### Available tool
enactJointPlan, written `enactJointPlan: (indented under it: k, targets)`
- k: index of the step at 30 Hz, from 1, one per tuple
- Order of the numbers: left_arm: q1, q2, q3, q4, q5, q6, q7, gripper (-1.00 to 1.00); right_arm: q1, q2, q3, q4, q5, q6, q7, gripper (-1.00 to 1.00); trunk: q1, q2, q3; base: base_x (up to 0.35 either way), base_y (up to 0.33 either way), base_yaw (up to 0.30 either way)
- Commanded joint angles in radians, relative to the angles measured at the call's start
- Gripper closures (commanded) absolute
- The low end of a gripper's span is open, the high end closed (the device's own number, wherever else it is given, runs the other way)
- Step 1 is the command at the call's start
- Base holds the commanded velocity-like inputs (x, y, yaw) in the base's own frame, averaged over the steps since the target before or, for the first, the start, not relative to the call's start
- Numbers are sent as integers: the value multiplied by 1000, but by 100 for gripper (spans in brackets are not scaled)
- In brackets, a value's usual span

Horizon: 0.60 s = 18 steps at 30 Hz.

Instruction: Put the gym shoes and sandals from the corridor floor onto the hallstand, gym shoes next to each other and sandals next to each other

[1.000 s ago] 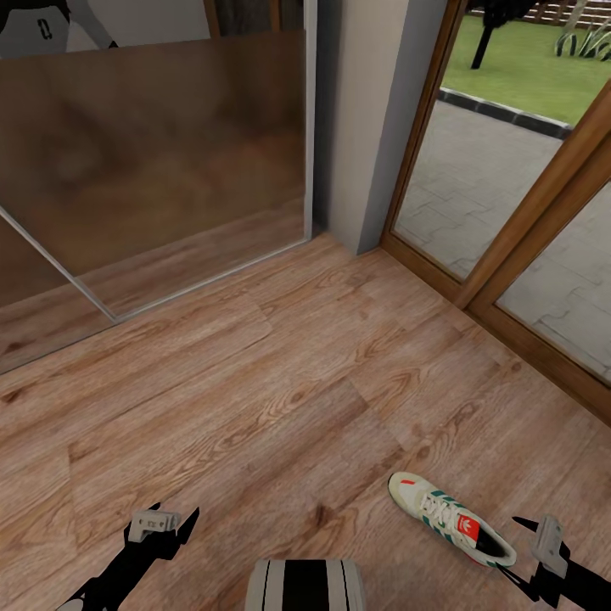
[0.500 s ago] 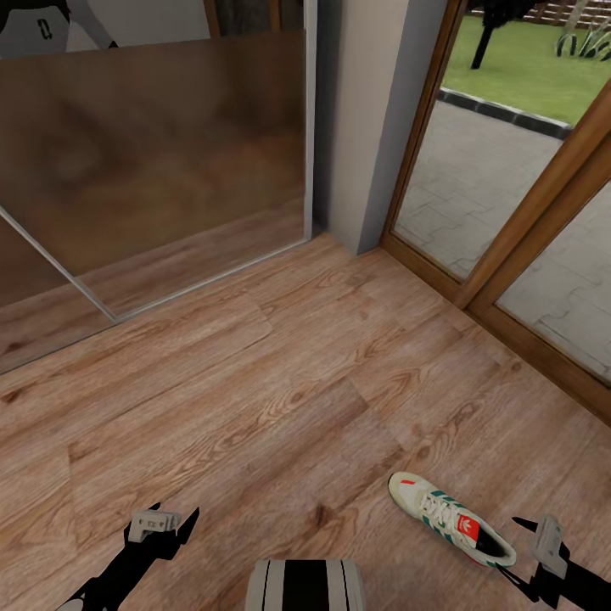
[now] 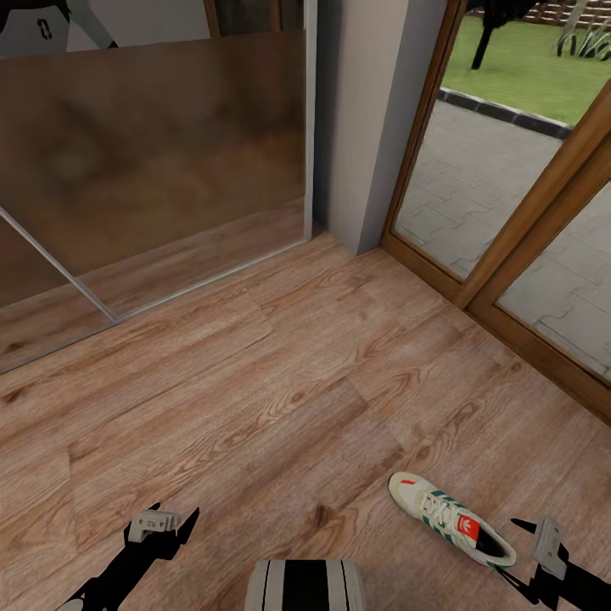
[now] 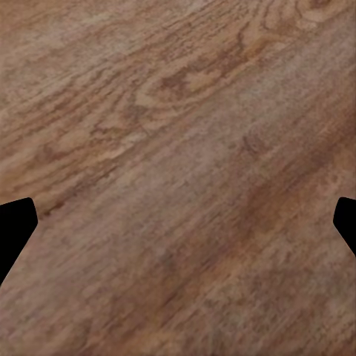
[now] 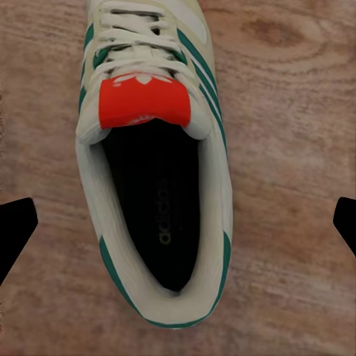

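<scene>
One gym shoe (image 3: 450,518), white with green stripes and a red tongue label, lies on the corridor floor (image 3: 255,382) at the lower right, toe pointing away and to the left. My right gripper (image 3: 535,536) hovers just right of its heel and is open. In the right wrist view the shoe (image 5: 148,185) sits directly below, between the spread fingertips (image 5: 15,230), heel opening nearest. My left gripper (image 3: 170,518) is open over bare planks (image 4: 178,148) at the lower left. The sandals and the hallstand are out of view.
A mirrored sliding door (image 3: 153,161) runs along the far left. A grey wall post (image 3: 365,127) stands in the corner. Wood-framed glass doors (image 3: 509,246) line the right side, close behind the shoe. My own base (image 3: 305,585) shows at the bottom centre.
</scene>
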Motion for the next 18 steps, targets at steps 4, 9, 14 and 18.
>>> enactJointPlan:
  k: [4,9,14,18]
  targets:
    - [0,0,0,0,0,0,0,-100,0,1,1,0,1,0,1,-100,0,0,0,0,0,0]
    - [0,0,0,0,0,0,0,-100,0,1,1,0,1,0,2,-100,0,0,0,0,0,0]
    - [0,0,0,0,0,0,0,-100,0,2,2,0,1,0,3,-100,0,0,-2,0,0,0]
    - [0,0,0,0,0,0,0,-100,0,2,2,0,1,0,2,-100,0,0,-5,0,0,0]
